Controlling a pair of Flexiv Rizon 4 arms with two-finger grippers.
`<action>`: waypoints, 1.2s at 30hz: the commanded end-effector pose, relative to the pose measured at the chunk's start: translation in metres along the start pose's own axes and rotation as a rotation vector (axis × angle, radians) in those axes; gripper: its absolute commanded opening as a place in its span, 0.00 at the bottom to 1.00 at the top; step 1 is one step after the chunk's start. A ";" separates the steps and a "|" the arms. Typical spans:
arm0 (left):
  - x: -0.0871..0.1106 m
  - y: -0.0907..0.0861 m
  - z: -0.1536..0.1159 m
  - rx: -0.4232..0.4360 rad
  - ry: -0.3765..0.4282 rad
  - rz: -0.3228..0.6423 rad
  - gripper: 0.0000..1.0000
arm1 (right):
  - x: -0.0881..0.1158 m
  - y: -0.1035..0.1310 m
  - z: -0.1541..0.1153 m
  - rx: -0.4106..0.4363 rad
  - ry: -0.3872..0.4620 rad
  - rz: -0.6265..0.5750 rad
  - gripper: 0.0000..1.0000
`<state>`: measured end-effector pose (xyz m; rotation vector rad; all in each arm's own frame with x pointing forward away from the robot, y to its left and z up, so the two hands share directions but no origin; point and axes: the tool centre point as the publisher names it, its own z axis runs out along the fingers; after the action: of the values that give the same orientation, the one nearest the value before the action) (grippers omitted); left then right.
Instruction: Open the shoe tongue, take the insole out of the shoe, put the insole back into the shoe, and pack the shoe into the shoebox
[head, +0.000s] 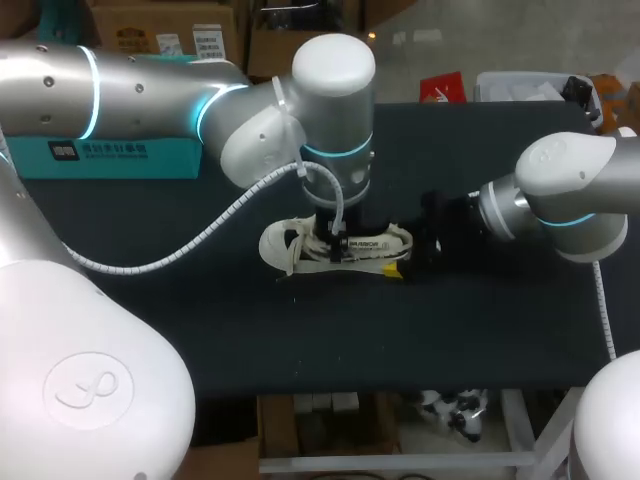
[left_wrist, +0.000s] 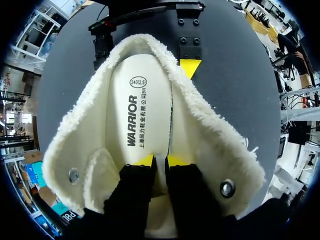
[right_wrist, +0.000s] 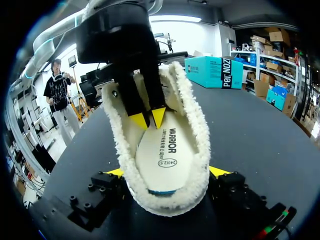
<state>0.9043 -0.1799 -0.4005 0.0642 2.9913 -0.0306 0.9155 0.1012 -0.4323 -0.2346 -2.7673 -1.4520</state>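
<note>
Inside the shoe (left_wrist: 210, 130), left fingers (left_wrist: 145, 161) point down at the insole (left_wrist: 137, 100).

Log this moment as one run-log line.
left gripper: inside shoe, shut on insole edge | right gripper: shut on shoe heel | insole: in shoe | shoebox: apart, shoe not packed

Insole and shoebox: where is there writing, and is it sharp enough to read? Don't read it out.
On the insole: one bold word, small characters beside it, a ringed size mark; all sharp.
On the shoebox: large white lettering on its side, sharp.
</note>
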 end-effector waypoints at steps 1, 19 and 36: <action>0.003 -0.001 0.049 -0.013 -0.053 -0.005 0.16 | 0.000 -0.004 0.003 0.000 0.000 0.000 0.00; -0.039 0.001 0.075 -0.011 -0.198 -0.010 0.19 | 0.000 -0.004 0.003 0.000 0.000 0.000 0.00; -0.079 0.001 0.094 0.005 -0.278 0.009 0.20 | 0.000 -0.004 0.003 0.000 0.000 0.000 0.00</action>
<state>0.9448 -0.1812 -0.3963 0.0708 2.7179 -0.0445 0.9200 0.1006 -0.4323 -0.2429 -2.7693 -1.4522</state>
